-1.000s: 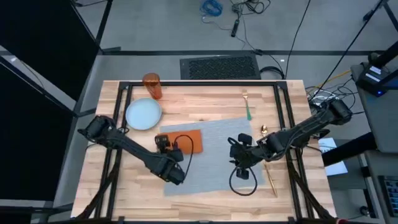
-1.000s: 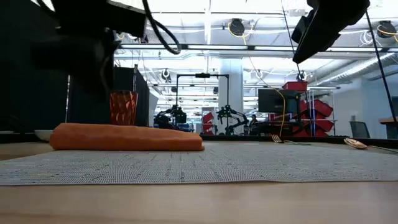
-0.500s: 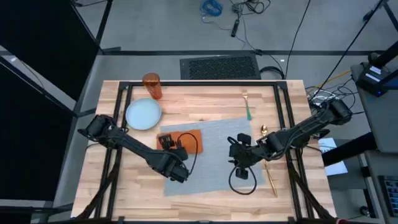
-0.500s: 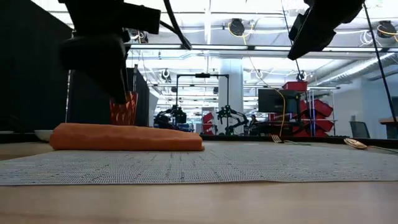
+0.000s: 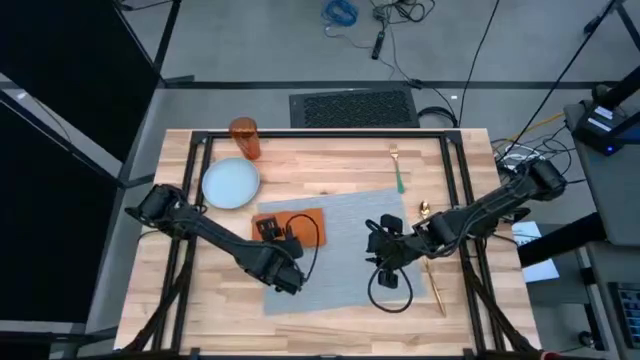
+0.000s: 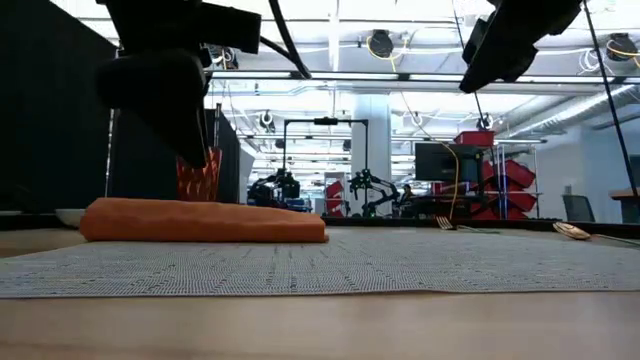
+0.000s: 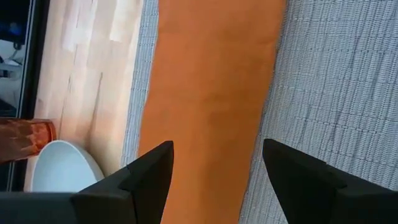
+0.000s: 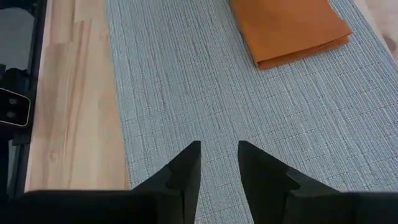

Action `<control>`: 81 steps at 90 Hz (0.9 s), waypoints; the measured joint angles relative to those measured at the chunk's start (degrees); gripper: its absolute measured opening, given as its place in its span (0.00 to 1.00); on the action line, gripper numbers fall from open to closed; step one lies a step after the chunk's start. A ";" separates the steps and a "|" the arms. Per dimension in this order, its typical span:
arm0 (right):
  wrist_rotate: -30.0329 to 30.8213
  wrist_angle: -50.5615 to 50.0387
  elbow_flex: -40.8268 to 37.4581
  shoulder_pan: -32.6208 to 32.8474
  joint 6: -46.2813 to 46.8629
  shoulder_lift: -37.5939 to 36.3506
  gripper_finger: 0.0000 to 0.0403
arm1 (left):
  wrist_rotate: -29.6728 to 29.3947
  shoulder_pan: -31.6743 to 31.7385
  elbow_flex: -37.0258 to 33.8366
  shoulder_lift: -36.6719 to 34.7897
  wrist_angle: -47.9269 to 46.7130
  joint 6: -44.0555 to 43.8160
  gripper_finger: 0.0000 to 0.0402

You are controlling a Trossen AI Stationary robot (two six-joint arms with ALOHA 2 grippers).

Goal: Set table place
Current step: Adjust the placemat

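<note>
Orange napkin [image 5: 296,226] lies folded flat on grey placemat [image 5: 345,250]; left gripper [image 7: 214,168] above it, jaws open, right gripper [image 8: 219,163] above bare placemat, jaws slightly apart.

Both dark arms reach inward from opposite sides, each bent at the elbow with its forearm angled toward the middle. The left claw [image 5: 268,229] hangs in the air, its two fingers [image 7: 149,174] spread wide apart with nothing between them. The right claw [image 5: 375,232] also hangs raised, facing the left one across a gap; its fingers [image 8: 183,171] stand close together with a narrow slit between them, gripping nothing.
</note>
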 joint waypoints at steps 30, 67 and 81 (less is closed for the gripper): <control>0.00 0.16 0.00 0.00 0.00 0.00 0.23 | 0.53 1.06 0.00 0.00 -0.24 1.74 0.58; 0.00 0.61 0.00 0.00 -0.37 0.00 0.23 | 0.31 1.09 0.00 0.00 -0.33 1.33 0.58; 0.00 1.11 0.00 0.00 -0.20 -0.02 0.23 | 1.51 1.09 0.00 0.00 -0.31 2.40 0.58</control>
